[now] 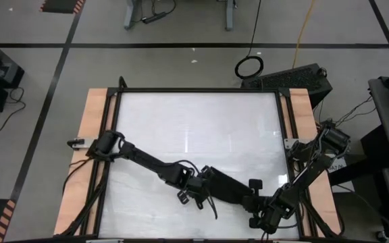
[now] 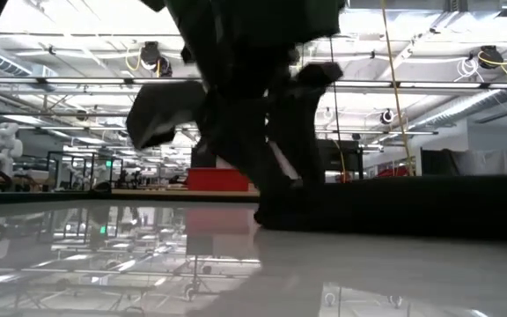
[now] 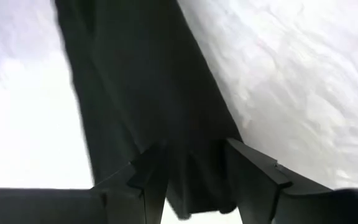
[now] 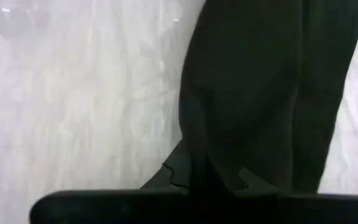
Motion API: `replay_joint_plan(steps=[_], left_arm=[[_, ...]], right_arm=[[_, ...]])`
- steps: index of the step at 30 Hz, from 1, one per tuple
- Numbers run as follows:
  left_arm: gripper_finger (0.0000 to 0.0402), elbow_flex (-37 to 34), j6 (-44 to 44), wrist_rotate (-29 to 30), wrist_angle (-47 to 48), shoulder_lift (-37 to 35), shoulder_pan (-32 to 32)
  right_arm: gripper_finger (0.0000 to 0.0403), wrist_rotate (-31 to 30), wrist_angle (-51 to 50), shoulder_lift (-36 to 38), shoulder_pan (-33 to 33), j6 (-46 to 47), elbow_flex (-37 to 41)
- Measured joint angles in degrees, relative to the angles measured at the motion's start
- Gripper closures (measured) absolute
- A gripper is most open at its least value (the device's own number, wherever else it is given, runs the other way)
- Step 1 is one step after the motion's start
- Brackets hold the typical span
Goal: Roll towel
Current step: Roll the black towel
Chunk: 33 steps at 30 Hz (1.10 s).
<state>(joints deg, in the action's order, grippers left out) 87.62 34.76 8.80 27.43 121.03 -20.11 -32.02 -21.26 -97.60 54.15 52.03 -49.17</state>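
Note:
The black towel (image 1: 231, 187) is gathered into a narrow strip near the table's front edge, running from left to right between my two grippers. My left gripper (image 1: 196, 190) is at its left end, with the cloth filling the gap between its fingers (image 3: 191, 168). My right gripper (image 1: 256, 204) is shut on its right end (image 4: 210, 177). In both wrist views the strip stretches away over the white tabletop (image 1: 194, 121). No tag shows. My left gripper has the strip's left end (image 3: 194, 186) bunched between its two fingers, several layers thick. The fingers slant down from the table's left and lie across the strip. A short bit of cloth (image 3: 197, 210) pokes out behind them. My right gripper pinches the strip's right end (image 4: 213, 165) between its two fingers, which slant down from the table's right. The cloth widens away from the pinch. The gripper's body hides how far back it reaches.
Wooden rails (image 1: 93, 135) run along both sides of the tabletop. The far half of the white surface lies bare. A black case (image 1: 296, 77) and a cable ring (image 1: 248, 66) sit on the floor beyond the far right corner.

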Motion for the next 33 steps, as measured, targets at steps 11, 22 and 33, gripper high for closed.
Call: replay_joint_plan(steps=[11,22,33], left_arm=[[0.0242,0.0,-7.3,3.3,7.0,-4.5,-0.3],[0.0242,-15.0,-6.3,7.0,-12.5,-5.8,-2.9],[0.0242,-17.2,-4.4,2.7,-23.3,-5.3,-2.4]], right_arm=[[0.0394,0.9,0.2,1.2,0.0,1.3,0.7],[0.0394,0.9,6.2,1.2,0.3,2.5,3.9],[0.0394,0.9,6.4,1.2,0.3,2.6,3.9]])
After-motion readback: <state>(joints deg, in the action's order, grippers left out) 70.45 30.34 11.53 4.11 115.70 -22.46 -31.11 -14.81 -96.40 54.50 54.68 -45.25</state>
